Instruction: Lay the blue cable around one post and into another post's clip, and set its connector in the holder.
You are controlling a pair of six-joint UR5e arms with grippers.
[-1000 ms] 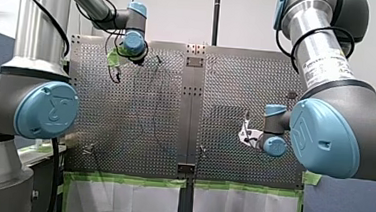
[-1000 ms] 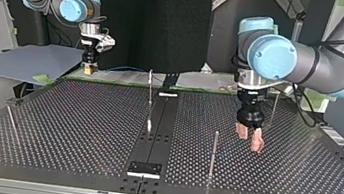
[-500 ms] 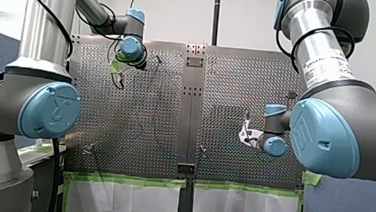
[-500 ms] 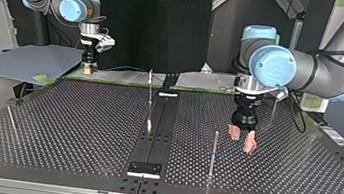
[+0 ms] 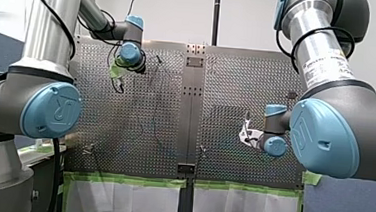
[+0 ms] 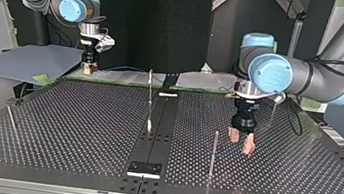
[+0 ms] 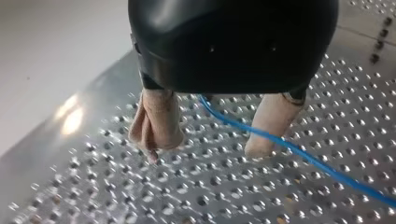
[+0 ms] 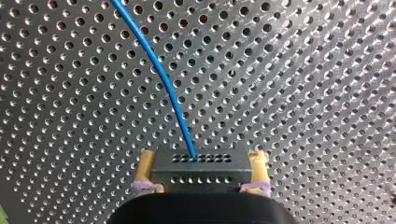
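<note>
**Moving the left arm toward a post, the cable not yet gripped**

In the last second the left end effector [image 6: 240, 142] has travelled over the worktop [image 6: 80, 125], toward the left in the top view. It now hangs just beside the thin post [image 6: 213, 153] that stands nearer to that camera. The right end effector [image 6: 88, 68] has not moved at all and waits at the far edge. I judge that the routing is only beginning: the blue cable [image 7: 299, 151] is not around any post that I can see, and I see no clip holding it.

The top view gives the places well but almost hides the cable. The left wrist view shows it clearly. The beige pads [image 7: 156, 121] stand apart, released, and the cable runs over the perforated plate between them and close by one pad. Whether it touches that pad I cannot tell. The right wrist view shows what no other view does: the yellow pads are clenched on the grey connector [image 8: 201, 165], and the cable leaves from one of its holes. So the connector is in the right end effector, not yet in the holder.
</note>
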